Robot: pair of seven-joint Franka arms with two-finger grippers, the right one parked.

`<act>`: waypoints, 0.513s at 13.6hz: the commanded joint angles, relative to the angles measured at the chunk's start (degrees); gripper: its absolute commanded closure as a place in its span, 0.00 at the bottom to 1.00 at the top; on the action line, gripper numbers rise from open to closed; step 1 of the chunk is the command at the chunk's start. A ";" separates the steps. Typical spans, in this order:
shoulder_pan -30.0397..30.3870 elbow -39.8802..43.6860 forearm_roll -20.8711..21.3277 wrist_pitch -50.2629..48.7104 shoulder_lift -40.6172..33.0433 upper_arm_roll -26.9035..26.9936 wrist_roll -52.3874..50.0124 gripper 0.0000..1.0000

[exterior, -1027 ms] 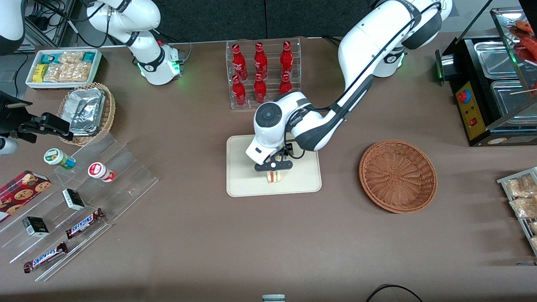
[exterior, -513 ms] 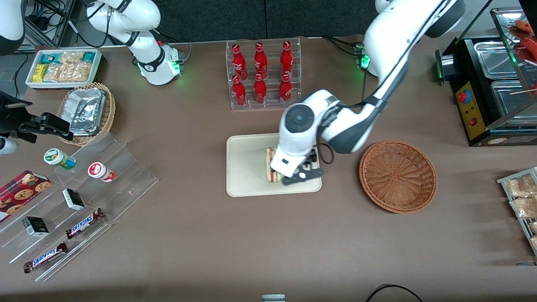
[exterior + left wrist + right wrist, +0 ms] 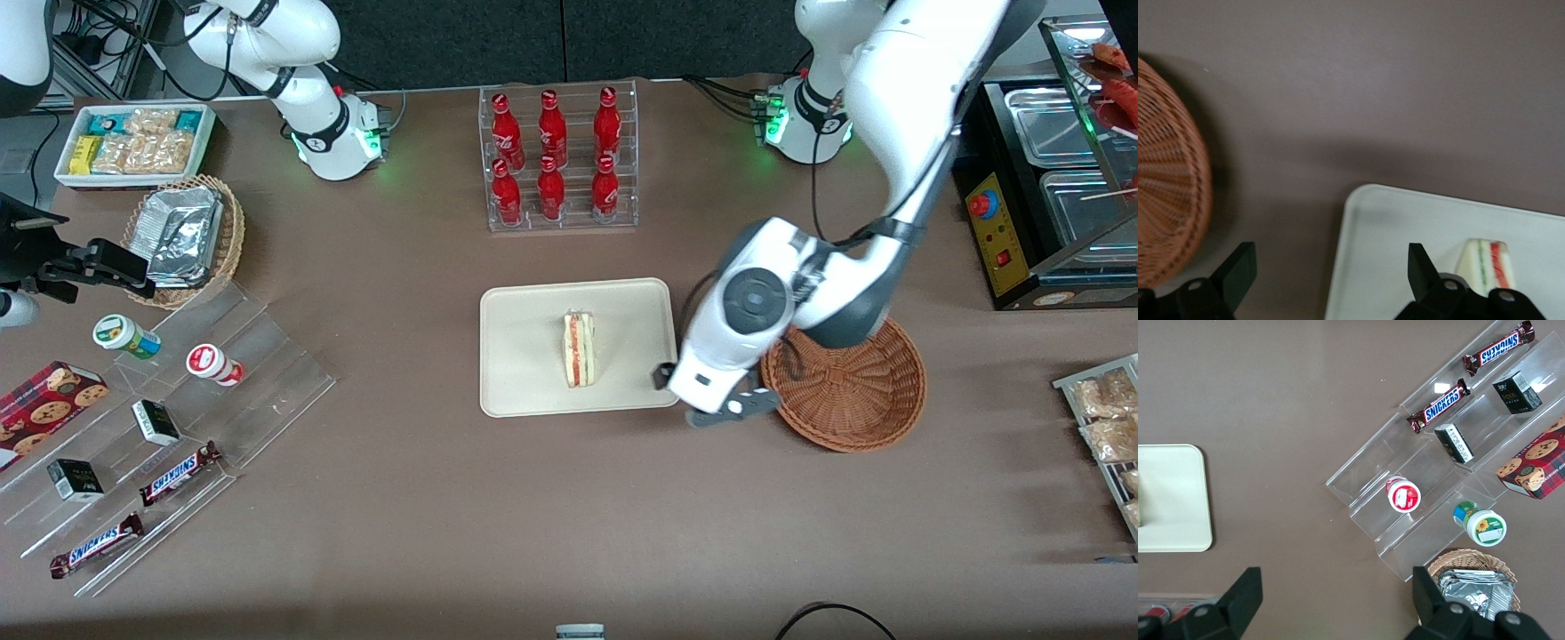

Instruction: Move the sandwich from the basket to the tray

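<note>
The front view shows most of the woven wicker basket [image 3: 843,373]; the left wrist view catches only its edge. The jaws of the gripper [image 3: 1331,277] are spread, holding nothing, above bare desk [image 3: 1371,100] between basket and smooth cream tray [image 3: 524,391]. The layered sandwich [image 3: 579,348] wedge stands on the tray.

I see left arm reach down from its base, bent at elbow, white wrist pointing down at table. My gripper [image 3: 711,396] hangs high between tray [image 3: 524,307] and basket [image 3: 880,418], above bare table. Fingers [image 3: 1238,270] spread wide apart, nothing between them. One black fingertip sits near tray edge, other near basket rim. Gripper touches neither. Wrist barely tilted, fingers pointing toward table.
</note>
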 commanded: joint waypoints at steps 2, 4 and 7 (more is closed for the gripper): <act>3.59 -2.56 -0.93 -1.58 -3.57 -0.35 3.55 0.00; 7.28 -2.48 -0.93 -3.96 -4.80 -0.35 8.72 0.00; 11.77 -2.56 -1.02 -7.47 -6.64 -0.26 17.94 0.00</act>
